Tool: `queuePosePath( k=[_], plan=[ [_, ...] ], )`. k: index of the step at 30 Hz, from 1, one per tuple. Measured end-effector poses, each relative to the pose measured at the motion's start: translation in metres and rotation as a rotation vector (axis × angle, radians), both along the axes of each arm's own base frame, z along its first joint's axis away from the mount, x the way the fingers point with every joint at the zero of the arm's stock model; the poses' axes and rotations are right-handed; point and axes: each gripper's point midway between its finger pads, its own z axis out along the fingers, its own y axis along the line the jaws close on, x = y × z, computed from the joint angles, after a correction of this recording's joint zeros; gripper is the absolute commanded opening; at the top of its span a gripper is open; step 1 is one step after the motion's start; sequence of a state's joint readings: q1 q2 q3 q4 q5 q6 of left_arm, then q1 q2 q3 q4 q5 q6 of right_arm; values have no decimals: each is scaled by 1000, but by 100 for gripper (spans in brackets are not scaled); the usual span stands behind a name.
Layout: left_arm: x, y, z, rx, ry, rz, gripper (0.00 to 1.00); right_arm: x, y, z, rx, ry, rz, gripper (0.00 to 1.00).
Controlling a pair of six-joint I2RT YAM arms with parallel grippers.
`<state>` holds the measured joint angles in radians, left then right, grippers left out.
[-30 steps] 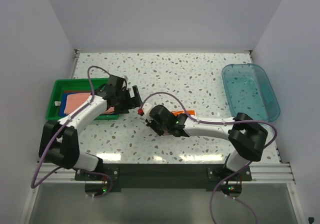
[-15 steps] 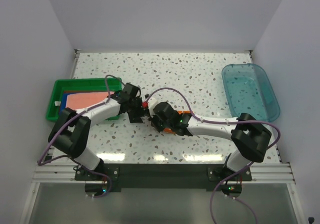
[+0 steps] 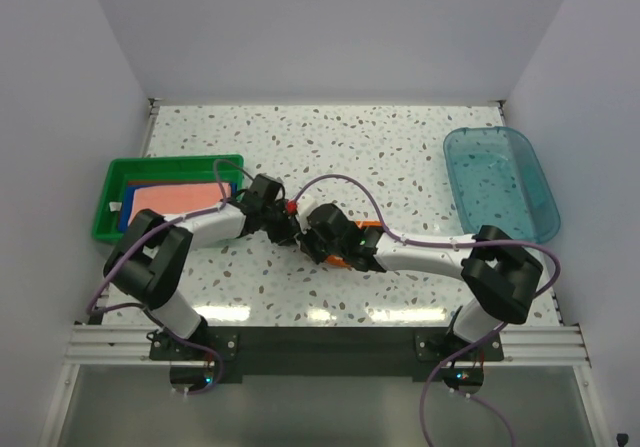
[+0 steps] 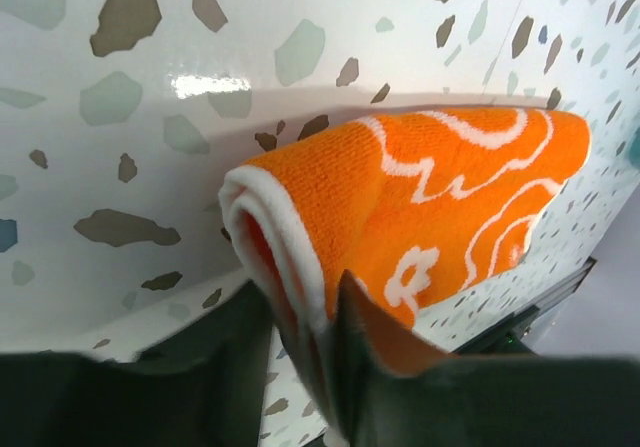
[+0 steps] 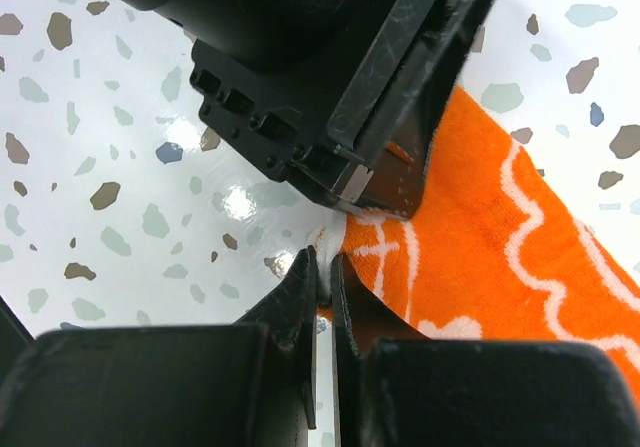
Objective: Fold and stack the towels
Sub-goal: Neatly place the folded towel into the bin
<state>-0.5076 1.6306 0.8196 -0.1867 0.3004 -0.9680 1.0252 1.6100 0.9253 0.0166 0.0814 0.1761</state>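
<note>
An orange towel (image 4: pixel 450 197) with white flower outlines lies folded over on the speckled table (image 3: pixel 400 147), mostly hidden under the right arm in the top view. My left gripper (image 4: pixel 305 317) is closed around its white-rimmed folded edge. My right gripper (image 5: pixel 325 262) is shut on the white corner of the same orange towel (image 5: pixel 500 257), right beside the left gripper's black body (image 5: pixel 330 87). Both grippers meet near the table's middle, the left gripper (image 3: pixel 285 225) just left of the right gripper (image 3: pixel 303 235). A pink towel (image 3: pixel 175 197) lies on top of a blue one in the green tray (image 3: pixel 108 229).
The green tray stands at the left edge of the table. A clear blue tub (image 3: pixel 500 182) stands at the far right. The right arm's cable arches over the table's middle.
My left arm has swung right from the tray to the orange towel, and its jaws have closed on the folded edge. The right gripper has stayed shut on the corner.
</note>
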Motion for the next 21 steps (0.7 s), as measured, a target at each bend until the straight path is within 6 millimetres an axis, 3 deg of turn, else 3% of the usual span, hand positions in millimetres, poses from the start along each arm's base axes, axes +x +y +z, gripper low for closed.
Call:
queuePosePath(
  k=[3, 4, 5, 7, 8, 11, 13, 17, 21],
  plan=[
    [4, 0, 0, 11, -25, -13, 0, -1, 0, -1, 1, 5, 5, 1],
    [6, 0, 1, 18, -38, -23, 0, -2, 1, -1, 0, 7, 8, 6],
    [7, 0, 2, 29, -49, -34, 0, -2, 1, -2, 0, 10, 12, 23],
    [12, 2, 5, 61, -82, -58, 0, -3, 1, -2, 0, 19, 15, 47],
    [17, 4, 7, 90, -100, -66, 0, -4, 0, -3, -5, 25, 20, 68],
    [34, 16, 20, 184, -163, -89, 0, -11, -4, -3, -26, 49, 38, 91],
    [49, 29, 31, 268, -208, -92, 0, -16, -13, 5, -44, 59, 39, 99],
    [69, 73, 62, 469, -270, -77, 0, -23, -25, 37, -36, 49, 40, 98],
    [81, 137, 106, 692, -312, -24, 0, -33, -42, 69, -8, 28, 39, 99]
  ],
)
